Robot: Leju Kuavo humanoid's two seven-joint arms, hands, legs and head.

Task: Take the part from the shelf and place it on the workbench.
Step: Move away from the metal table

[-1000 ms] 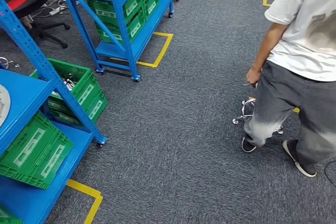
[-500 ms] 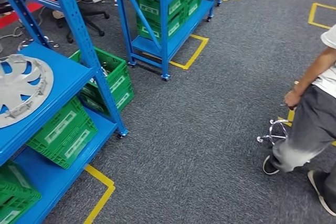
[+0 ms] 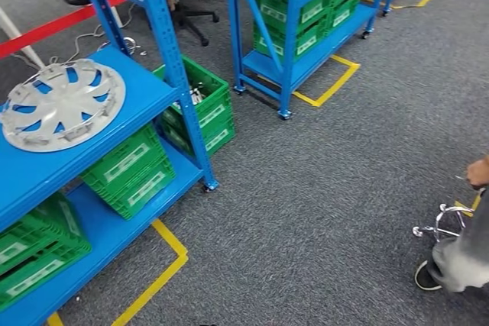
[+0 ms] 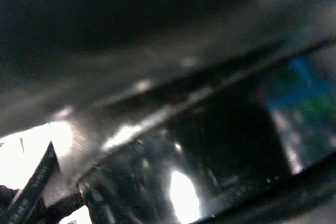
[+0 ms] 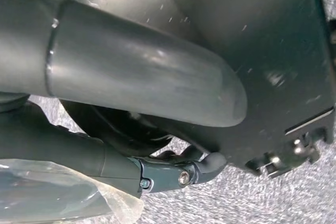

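Note:
The part, a silver wheel cover (image 3: pixel 62 104) with curved slots, lies flat on the upper board of the blue shelf (image 3: pixel 167 43) at the left of the head view. In the right wrist view my right hand (image 5: pixel 130 72) hangs by my dark body over grey carpet. Its thick grey thumb and a darker finger (image 5: pixel 174 174) are stretched out apart, with nothing between them. The left wrist view is a dark blur with a grey band across it. I cannot make out how my left hand stands there.
Green crates (image 3: pixel 130 169) sit on the lower boards under the part, and another one (image 3: pixel 205 108) stands behind the shelf post. A second blue shelf (image 3: pixel 299 28) stands further back. Yellow tape (image 3: pixel 161 272) marks the carpet. A person's hand (image 3: pixel 478 172) and shoe are at the right edge, beside a chrome stool base (image 3: pixel 441 223).
The whole view has swung to the left. The shelf with the wheel cover has come further into the picture, and the person has slid to the right edge.

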